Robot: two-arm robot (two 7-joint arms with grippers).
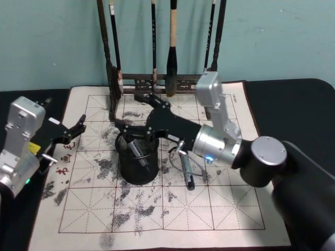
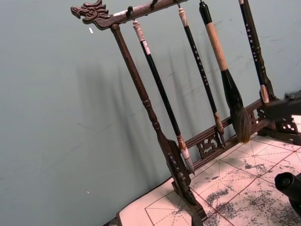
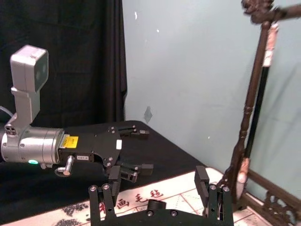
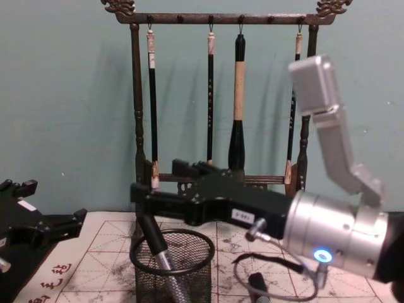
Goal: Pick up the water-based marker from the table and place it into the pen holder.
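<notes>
Table under black cloth, gridded ink-blotted practice mat spread across it, tall wooden brush rack at the far edge with brushes hanging. Your right arm reaches in from the right, across the mat, and puts the right gripper directly above the pen holder, which stands on the mat in front of the rack. The right wrist view shows that claw's fingers spread wide with nothing between them. One water-based marker is inside the mesh cup: silver barrel down in the holder, dark upper end leaning out over the rim just beneath one finger. From the chest view you cannot tell whether that finger touches it. Your left gripper sits parked at the mat's left edge, well apart from the holder, claw apart and empty. Just right of the holder a dark pen-shaped object lies on the mat beside a thin wire loop; it is another marker. Reading: pick and drop are still to do for the marker on the mat, the other marker in the cup and claw off it. What looks left for you is moving the right gripper right to the marker on the mat, picking it up and placing it in the holder without catching the leaning top end or nudging the holder.
</notes>
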